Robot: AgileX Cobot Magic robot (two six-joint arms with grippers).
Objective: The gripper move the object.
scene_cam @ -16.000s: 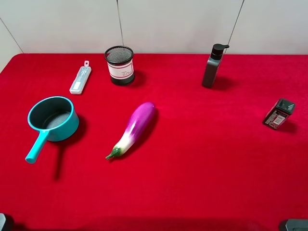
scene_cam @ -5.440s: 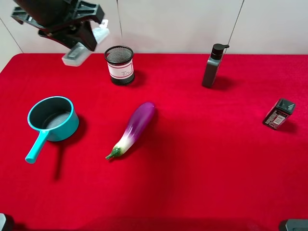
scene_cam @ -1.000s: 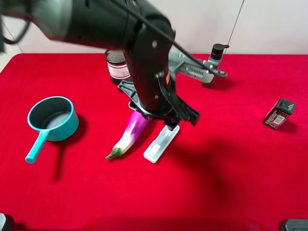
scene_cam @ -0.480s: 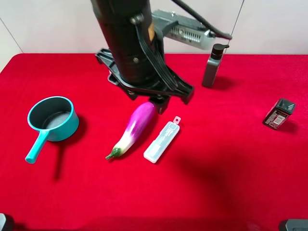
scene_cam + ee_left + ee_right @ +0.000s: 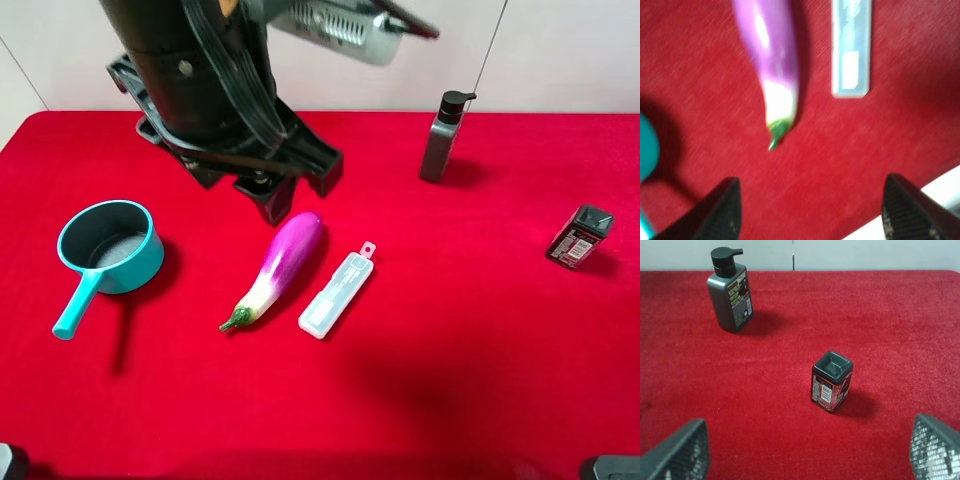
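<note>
A: Lying flat on the red table (image 5: 480, 360), the plastic case (image 5: 336, 294) sits at the centre of the exterior high frame, just right of the eggplant (image 5: 277, 266), apart from it, with its holed tab toward the upper right.

B: And the left gripper (image 5: 810, 210)?

A: Its two dark fingers (image 5: 720, 210) stand parted with only red cloth between them; it grips nothing. The big black arm (image 5: 210, 90) fills the upper left of the overhead frame.

B: Containers?

A: A teal saucepan (image 5: 108, 247) at the left, its bowl showing a bare grey bottom. A grey pump bottle (image 5: 440, 137) stands upright at the upper right, cap on; its contents cannot be seen. A dark boxy sharpener (image 5: 579, 238) sits at the right edge.

B: The right gripper (image 5: 810, 450)?

A: Spread wide, with nothing between its mesh-patterned pads (image 5: 932, 450); the sharpener lies well ahead of it.
</note>
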